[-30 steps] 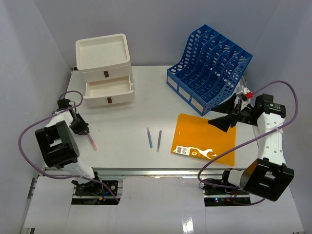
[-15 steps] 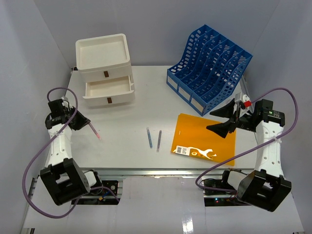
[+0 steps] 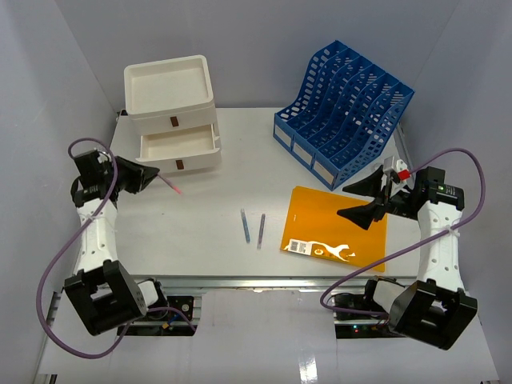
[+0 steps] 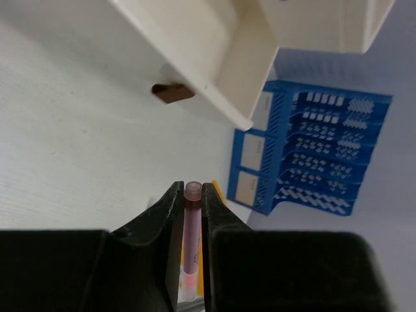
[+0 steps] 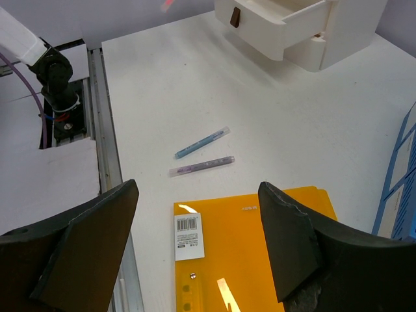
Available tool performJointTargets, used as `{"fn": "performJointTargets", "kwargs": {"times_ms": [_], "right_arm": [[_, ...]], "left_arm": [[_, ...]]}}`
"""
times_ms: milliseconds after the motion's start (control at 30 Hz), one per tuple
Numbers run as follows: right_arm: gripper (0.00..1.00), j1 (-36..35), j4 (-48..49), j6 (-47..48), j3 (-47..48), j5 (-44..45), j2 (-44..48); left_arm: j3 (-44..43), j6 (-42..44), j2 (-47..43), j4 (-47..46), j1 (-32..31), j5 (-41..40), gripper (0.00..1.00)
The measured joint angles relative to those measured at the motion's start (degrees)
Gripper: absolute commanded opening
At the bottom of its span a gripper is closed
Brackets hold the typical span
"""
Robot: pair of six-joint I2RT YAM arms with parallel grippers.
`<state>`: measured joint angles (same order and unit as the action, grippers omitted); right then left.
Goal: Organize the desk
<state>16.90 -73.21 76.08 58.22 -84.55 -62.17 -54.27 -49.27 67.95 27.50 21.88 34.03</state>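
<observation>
The white desk [image 3: 208,208] holds a blue pen [image 3: 245,226], a purple pen [image 3: 261,230] and an orange folder [image 3: 336,228]. My left gripper [image 3: 152,176] is shut on a pink pen [image 3: 170,186], held in the air just left of the white drawer box [image 3: 172,116], whose middle drawer [image 3: 180,142] is open. In the left wrist view the pink pen [image 4: 191,240] sits between the fingers, pointing away from the drawer box [image 4: 221,52]. My right gripper [image 3: 364,200] is open above the folder's right part; its wrist view shows the folder [image 5: 253,253] and both pens [image 5: 201,143].
A blue slotted file rack [image 3: 344,112] stands at the back right, also seen in the left wrist view [image 4: 312,149]. A metal rail [image 3: 240,280] runs along the desk's front edge. Grey walls close in the left, back and right.
My left gripper lifted the pink pen from the desk and swung it up and right toward the drawer box. My right gripper stayed wide open and shifted slightly over the folder.
</observation>
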Motion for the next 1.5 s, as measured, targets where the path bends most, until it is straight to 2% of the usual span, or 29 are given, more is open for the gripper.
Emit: {"fn": "performJointTargets", "kwargs": {"times_ms": [200, 533, 567, 633, 700, 833, 933, 1033, 1100, 1200, 1367, 1400, 1467, 1500], "right_arm": [[0.80, -1.23, -0.21, 2.38, 0.00, -0.02, -3.01], [0.80, -3.79, -0.41, 4.79, 0.00, 0.02, -5.77], [0.80, -4.08, -0.38, 4.82, 0.00, 0.12, -5.80], [0.80, -4.74, 0.14, 4.20, 0.00, 0.40, -5.80], [0.80, -5.78, 1.82, 2.29, 0.00, 1.13, -5.77], [0.83, -10.45, 15.18, -10.81, -1.86, 6.44, -3.48], [0.86, -16.92, 28.01, -23.37, -6.32, 14.53, 0.97], [0.90, -25.15, 34.57, -28.54, -6.85, 19.70, 1.49], [0.94, -29.50, 33.82, -24.77, -4.48, 21.00, -1.21], [0.98, -35.51, 28.93, -12.97, 0.26, 22.55, -6.69], [0.96, -46.63, 16.91, 14.14, 7.38, 29.08, -15.56], [0.95, -49.10, 15.43, 18.05, 8.36, 31.18, -17.34], [0.92, -53.49, 13.48, 23.94, 10.04, 35.45, -21.03], [0.91, -55.65, 12.71, 26.39, 10.99, 37.75, -23.28]], "left_arm": [[-10.45, -10.77, 5.58, -6.36, -1.98, -3.08, 0.00], [-14.35, -21.90, 19.71, -14.27, -3.75, -9.94, 0.01], [-14.69, -22.70, 21.26, -14.52, -4.14, -10.58, 0.04], [-15.73, -23.74, 24.06, -14.86, -4.90, -11.26, 0.17], [-17.36, -24.39, 26.55, -15.03, -5.64, -11.78, 0.33], [-20.83, -24.90, 29.92, -16.14, -6.74, -12.40, 0.59], [-21.60, -24.48, 30.16, -16.42, -7.17, -12.46, 0.69], [-21.68, -23.43, 29.72, -17.03, -7.38, -12.38, 0.72], [-21.68, -22.64, 29.28, -17.27, -7.38, -12.19, 0.72], [-21.68, -21.32, 28.14, -17.70, -7.38, -11.41, 0.73], [-19.88, -16.64, 22.34, -20.03, -7.37, -8.46, 0.74], [-18.94, -15.14, 20.28, -20.80, -7.38, -7.44, 0.77], [-17.34, -11.63, 15.80, -21.55, -7.38, -4.60, 0.97], [-16.90, -9.65, 13.76, -21.62, -7.38, -3.03, 0.98]]}}
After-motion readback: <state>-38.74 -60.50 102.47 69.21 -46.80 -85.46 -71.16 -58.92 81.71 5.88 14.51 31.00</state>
